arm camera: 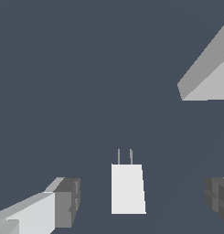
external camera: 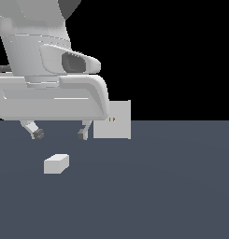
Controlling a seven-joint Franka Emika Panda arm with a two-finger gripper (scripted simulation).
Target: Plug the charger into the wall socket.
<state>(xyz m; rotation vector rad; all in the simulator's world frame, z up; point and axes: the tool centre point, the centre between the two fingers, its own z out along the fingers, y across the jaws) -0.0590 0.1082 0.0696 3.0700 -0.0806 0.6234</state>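
The charger (external camera: pixel 56 164) is a small white block lying on the dark floor. In the wrist view the charger (arm camera: pixel 127 188) shows two thin prongs at one end. The wall socket (external camera: pixel 117 121) is an upright white square plate with tiny yellowish marks, partly behind the arm; one corner of the wall socket (arm camera: pixel 206 72) shows in the wrist view. My gripper (external camera: pixel 60 134) hangs above the charger, open and empty. Its fingers (arm camera: pixel 65 202) stand wide on either side of the charger, apart from it.
The dark grey floor (external camera: pixel 172 186) stretches across the scene. The arm's white body (external camera: pixel 46 88) fills the upper part of the exterior view's left and hides part of the socket plate.
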